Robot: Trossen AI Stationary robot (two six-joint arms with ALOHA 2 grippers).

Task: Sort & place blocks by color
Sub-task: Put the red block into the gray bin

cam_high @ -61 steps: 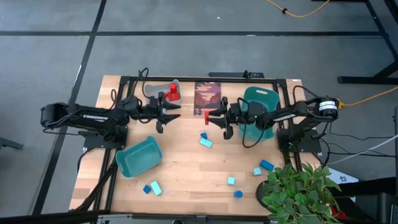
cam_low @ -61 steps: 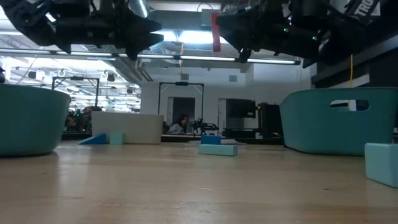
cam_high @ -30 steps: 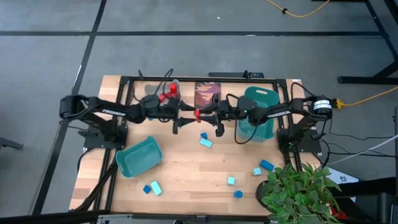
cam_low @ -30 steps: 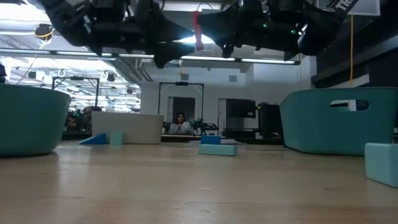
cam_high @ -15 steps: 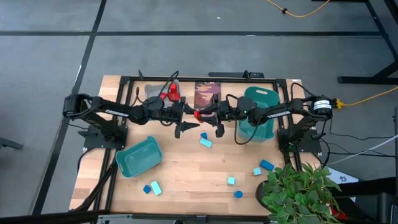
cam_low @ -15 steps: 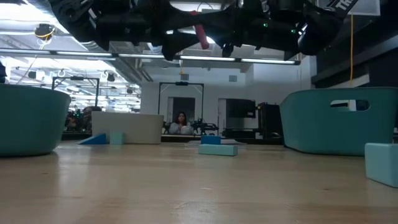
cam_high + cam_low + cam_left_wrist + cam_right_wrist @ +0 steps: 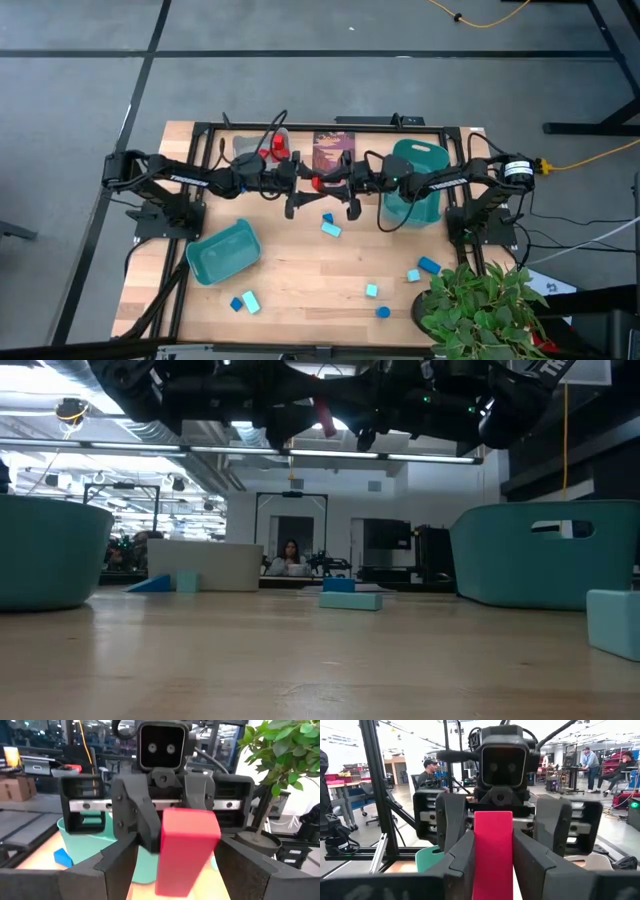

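A red block hangs in the air over the middle of the table, between my two grippers, which face each other. My right gripper is shut on it. My left gripper is open, with one finger on either side of the block and a gap showing. In the low view the block is tilted. More red blocks lie in the grey bin. Cyan and blue blocks lie loose on the table. My right gripper pinches the red block between its two fingers, by two opposite side faces. The fingers come level from the table's right. The block is lifted clear of the table, a little tilted, and its free part sticks out toward my left gripper.
A teal bin sits near left and another teal bin stands right, under my right arm. A dark picture card lies at the far edge. Loose blocks are scattered near right and near left. A plant fills the near right corner.
My left gripper has moved toward the table's right, closing in on the right gripper until its open fingers stand around the red block. The block, held by the right gripper, has tipped from upright to slightly tilted. The right gripper has stayed nearly in place.
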